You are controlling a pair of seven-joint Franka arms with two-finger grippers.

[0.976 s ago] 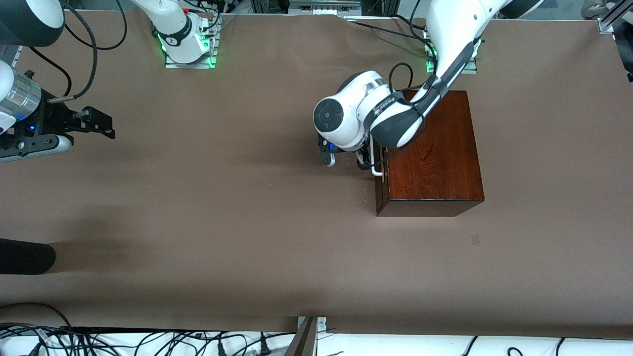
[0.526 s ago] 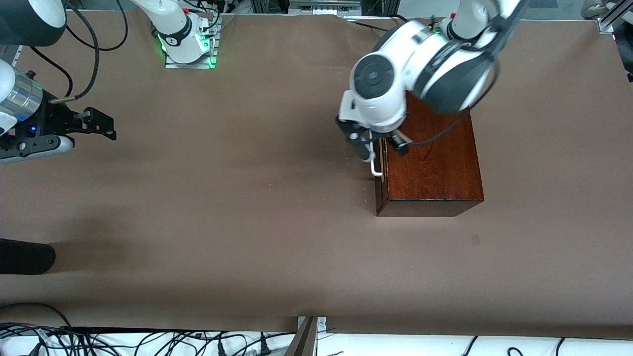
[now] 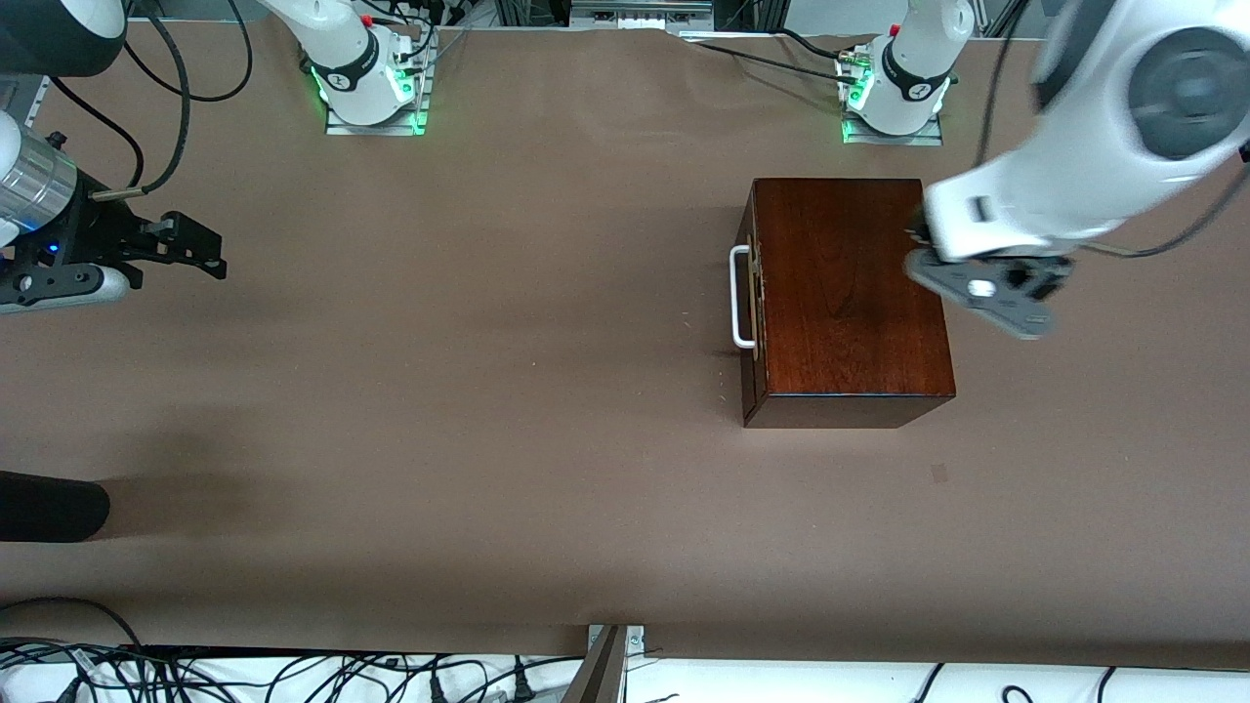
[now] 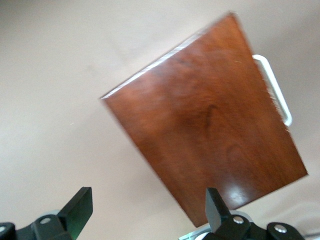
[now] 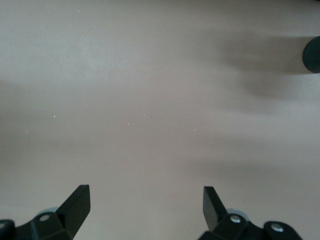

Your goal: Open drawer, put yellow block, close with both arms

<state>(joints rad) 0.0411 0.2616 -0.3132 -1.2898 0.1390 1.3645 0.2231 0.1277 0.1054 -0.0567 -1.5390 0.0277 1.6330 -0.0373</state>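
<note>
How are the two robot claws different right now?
The left gripper hangs in the air over the edge of the wooden box, at the left arm's end of the table; the right gripper waits over bare table at the right arm's end. The left wrist view looks down on the box and its white handle; the right wrist view shows table and part of a dark round object. Both are black, open and empty.

box [image 3: 846, 293] on table [image 3: 439, 391], toward left arm's end
</note>
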